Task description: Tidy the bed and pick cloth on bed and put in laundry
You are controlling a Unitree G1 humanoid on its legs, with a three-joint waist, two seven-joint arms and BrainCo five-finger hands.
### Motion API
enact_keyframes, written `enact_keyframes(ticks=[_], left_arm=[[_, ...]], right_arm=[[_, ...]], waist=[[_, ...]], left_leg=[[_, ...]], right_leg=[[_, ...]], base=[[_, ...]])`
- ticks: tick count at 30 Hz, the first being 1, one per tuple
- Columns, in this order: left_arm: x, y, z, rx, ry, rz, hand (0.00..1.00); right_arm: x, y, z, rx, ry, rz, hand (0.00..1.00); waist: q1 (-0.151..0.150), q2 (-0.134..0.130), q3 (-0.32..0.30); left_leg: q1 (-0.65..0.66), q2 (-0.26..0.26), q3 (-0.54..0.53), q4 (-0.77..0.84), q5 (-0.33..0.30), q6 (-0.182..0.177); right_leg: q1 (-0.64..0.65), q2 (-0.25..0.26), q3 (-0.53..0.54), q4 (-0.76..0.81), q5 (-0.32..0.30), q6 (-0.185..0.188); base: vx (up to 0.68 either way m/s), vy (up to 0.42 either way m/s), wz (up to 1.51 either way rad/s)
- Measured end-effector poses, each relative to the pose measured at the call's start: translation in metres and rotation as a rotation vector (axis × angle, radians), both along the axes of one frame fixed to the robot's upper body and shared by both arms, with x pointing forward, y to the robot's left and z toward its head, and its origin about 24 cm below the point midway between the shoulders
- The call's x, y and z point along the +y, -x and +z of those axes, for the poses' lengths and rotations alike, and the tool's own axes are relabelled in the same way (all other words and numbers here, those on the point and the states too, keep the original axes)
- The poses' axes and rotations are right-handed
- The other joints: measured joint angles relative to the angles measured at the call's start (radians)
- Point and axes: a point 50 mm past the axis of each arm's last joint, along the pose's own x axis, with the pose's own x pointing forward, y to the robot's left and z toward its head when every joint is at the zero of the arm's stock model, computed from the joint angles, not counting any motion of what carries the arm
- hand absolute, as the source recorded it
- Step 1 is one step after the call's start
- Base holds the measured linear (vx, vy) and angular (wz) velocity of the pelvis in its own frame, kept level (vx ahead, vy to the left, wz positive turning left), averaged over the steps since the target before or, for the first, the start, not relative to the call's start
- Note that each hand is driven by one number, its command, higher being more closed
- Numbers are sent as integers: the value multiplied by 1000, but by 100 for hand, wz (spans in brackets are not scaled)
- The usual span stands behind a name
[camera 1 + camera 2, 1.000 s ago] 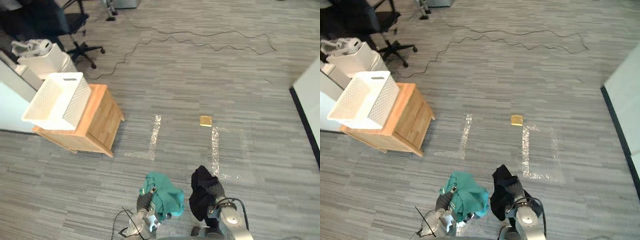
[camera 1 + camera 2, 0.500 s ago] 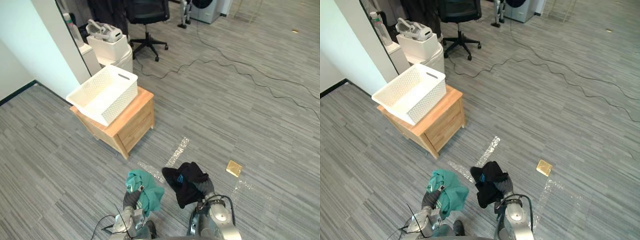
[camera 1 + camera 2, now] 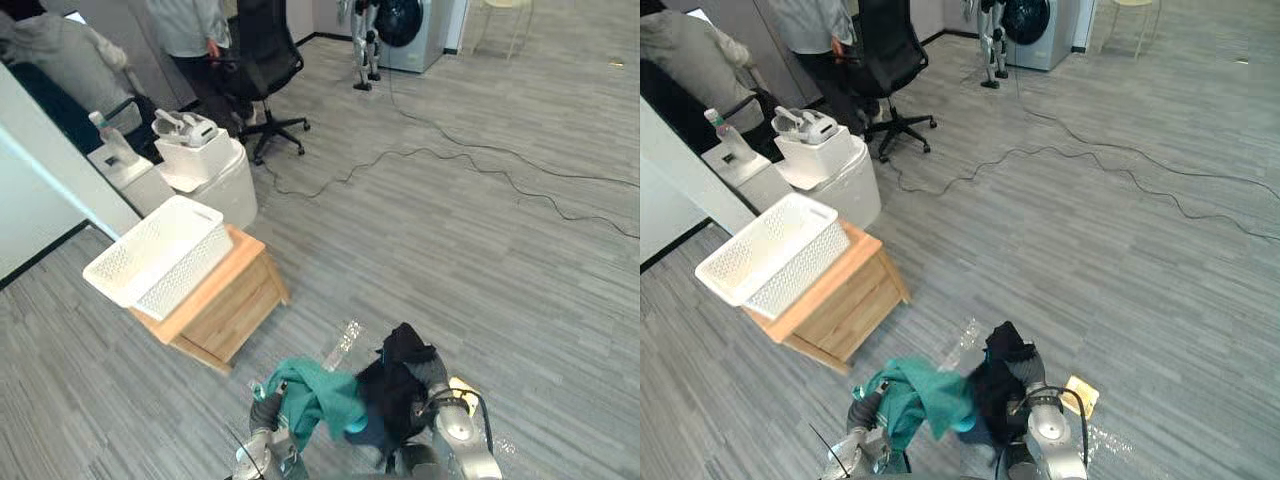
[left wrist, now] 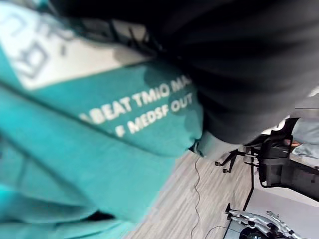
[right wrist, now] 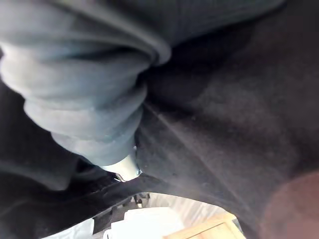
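teal cloth (image 3: 320, 395) drapes over my left robot hand (image 3: 266, 408) at six o'clock, touching the black cloth (image 3: 395, 388) bundled over my right robot hand (image 3: 436, 374). fingers are buried in fabric, so i cannot tell either grip. the white basket (image 3: 185, 270) sits on a wooden cabinet (image 3: 228, 315) at ten o'clock.

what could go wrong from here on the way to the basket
1. The teal cloth at the left hand and the black cloth at the right hand overlap, so they may tangle when one is let go.
2. Both hang loose, so a fold might slip to the floor.
3. The white basket juts past the wooden cabinet edge; a drop there might tip it.
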Motion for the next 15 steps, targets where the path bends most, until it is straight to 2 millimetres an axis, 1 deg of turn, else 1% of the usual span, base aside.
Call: enact_keyframes(ticks=[1,2,3,4,5,6,7,8,9,10,11,12,13,14,15], left_arm=[[-1,-1,1,-10,4,-8,100],[-4,-3,4,-23,9,-24,100],[-6,-4,5,-30,13,-36,100],[-10,-6,8,-45,20,-56,100],[-13,-7,10,-61,30,-77,100],[-14,-6,11,-63,34,-82,100],[-14,-4,11,-62,37,-85,100],[-12,-2,9,-48,34,-88,100],[-11,1,8,-39,32,-87,100],[-10,6,4,-12,33,-97,100],[-11,9,2,7,28,-116,100],[-9,10,2,15,19,-126,100],[-6,13,0,28,-4,-149,100],[-3,13,0,28,-21,-157,100],[2,13,0,28,-47,-168,100]], right_arm=[[-1,0,0,0,5,0,100],[-4,0,0,2,16,0,100],[-6,1,0,3,27,1,100],[-11,1,0,3,44,-1,100],[-15,2,-1,7,52,-12,100],[-16,2,-1,9,54,-14,100],[-16,3,-2,11,50,-19,100],[-10,4,-2,14,28,-20,100],[-7,4,-2,12,21,-17,100],[-4,3,-2,11,9,-17,100],[1,4,-3,13,-3,-17,100],[3,5,-3,15,-11,-16,100],[9,5,-3,16,-30,-15,100],[11,5,-3,16,-38,-13,100],[17,4,-2,10,-50,1,100]], waist=[[-1,0,0],[-2,0,0],[-2,0,0],[-6,0,0],[-10,0,0],[-15,2,-1],[-21,1,-3],[-20,-39,-12],[-22,-55,-14],[-20,-66,-14],[-25,-78,-14],[-28,-86,-16],[-30,-87,-15],[-32,-85,-14],[-29,-80,-18]], left_leg=[[0,-7,68,-53,1,-2],[9,-15,164,-119,3,-3],[17,-22,223,-158,7,4],[40,-30,328,-209,15,17],[62,-25,395,-225,45,73],[69,-24,408,-233,61,95],[94,-37,395,-263,43,162],[114,-96,368,-297,26,168],[120,-127,341,-328,18,158],[149,-177,293,-379,25,153],[178,-221,234,-410,38,173],[191,-240,206,-418,37,174],[217,-260,152,-423,35,175],[227,-265,125,-424,35,175],[239,-270,78,-424,36,175]], right_leg=[[16,3,-20,-11,1,-4],[39,6,-54,-20,1,-7],[53,8,-75,-22,-6,-5],[83,10,-120,-20,-32,2],[117,16,-163,-7,-70,13],[134,20,-187,6,-94,21],[151,19,-234,68,-159,39],[145,-36,-272,163,-233,64],[134,-62,-291,231,-252,85],[69,-123,-297,447,-261,107],[-17,-196,-263,705,-229,139],[-57,-222,-223,811,-236,151],[-109,-249,-155,927,-254,158],[-128,-260,-141,945,-260,149],[-153,-288,-135,918,-275,123]], base=[[307,-110,50],[196,-66,51],[340,-68,74],[344,-45,98],[409,-19,106],[275,13,120],[391,99,124],[317,119,126],[360,175,125],[313,136,129],[317,119,136],[357,59,160],[294,2,133],[426,-38,155],[388,-98,139]])
